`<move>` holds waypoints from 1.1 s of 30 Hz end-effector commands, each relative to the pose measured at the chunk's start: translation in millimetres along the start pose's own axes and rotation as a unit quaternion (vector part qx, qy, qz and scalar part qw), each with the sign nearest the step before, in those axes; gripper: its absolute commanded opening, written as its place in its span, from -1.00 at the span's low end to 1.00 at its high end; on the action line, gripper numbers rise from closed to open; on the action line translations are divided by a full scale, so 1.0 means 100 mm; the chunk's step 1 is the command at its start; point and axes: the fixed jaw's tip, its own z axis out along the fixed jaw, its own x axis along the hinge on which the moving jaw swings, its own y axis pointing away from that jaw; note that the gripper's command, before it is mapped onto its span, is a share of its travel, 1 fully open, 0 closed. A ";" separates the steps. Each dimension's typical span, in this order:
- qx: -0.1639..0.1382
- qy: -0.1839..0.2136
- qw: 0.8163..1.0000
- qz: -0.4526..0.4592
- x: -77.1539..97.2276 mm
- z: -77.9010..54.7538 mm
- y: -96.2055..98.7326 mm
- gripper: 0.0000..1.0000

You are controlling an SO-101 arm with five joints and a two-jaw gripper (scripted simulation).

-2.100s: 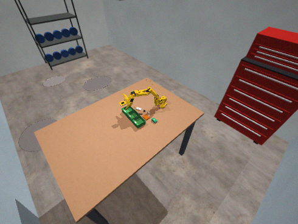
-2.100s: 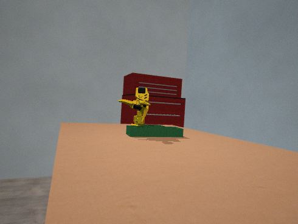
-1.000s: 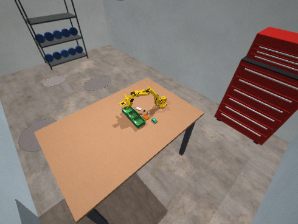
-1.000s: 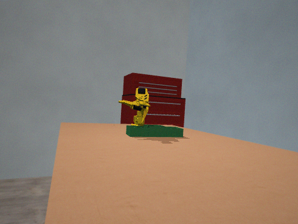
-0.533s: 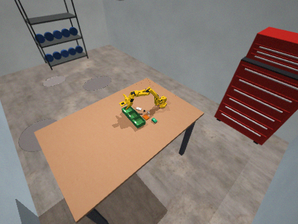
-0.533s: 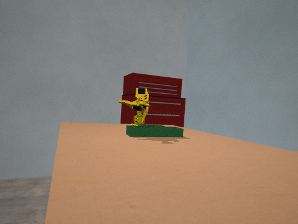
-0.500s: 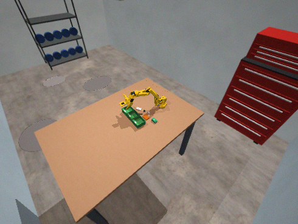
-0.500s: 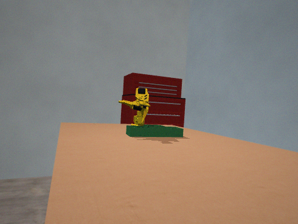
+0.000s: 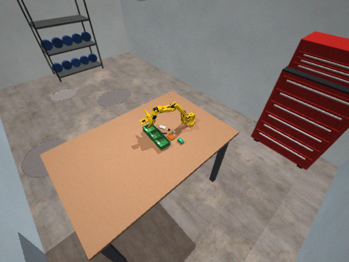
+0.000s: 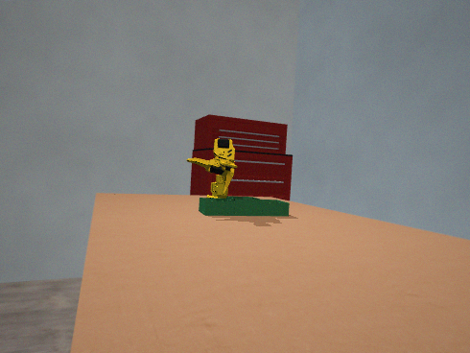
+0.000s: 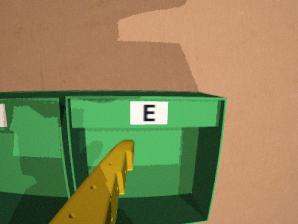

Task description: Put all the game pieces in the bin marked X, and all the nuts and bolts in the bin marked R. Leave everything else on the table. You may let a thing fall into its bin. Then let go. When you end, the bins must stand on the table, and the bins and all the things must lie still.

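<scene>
The top view looks down at a slant from high up and well back, taking in the whole desk (image 9: 117, 171), the floor and walls. The exterior view sits low, just above desk height, facing along it to the bins (image 9: 164, 145) (image 10: 245, 207) and red cabinet (image 9: 292, 117) (image 10: 240, 177), which both share. The wrist view looks steeply down, close over the bin marked E (image 11: 192, 114); the bin's inside seems partly shaded.

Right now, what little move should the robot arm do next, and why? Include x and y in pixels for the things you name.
I'd say swing the open gripper (image 9: 145, 122) (image 10: 212, 164) back over the loose things beside the green bins (image 9: 162, 143) (image 10: 245, 207) (image 11: 145, 95). Its jaw hangs over the bin marked E (image 11: 200, 112), a letter the job doesn't ask for, while the small things still to sort lie on the table (image 9: 117, 185) (image 10: 249, 288).
</scene>
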 end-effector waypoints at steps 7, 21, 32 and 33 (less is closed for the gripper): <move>-0.005 -0.049 0.999 0.016 -0.15 -0.15 0.19 1.00; -0.045 -0.100 0.993 0.046 -0.13 -0.27 0.71 1.00; -0.048 -0.102 0.992 0.048 -0.12 -0.28 0.73 1.00; -0.048 -0.102 0.992 0.048 -0.12 -0.28 0.73 1.00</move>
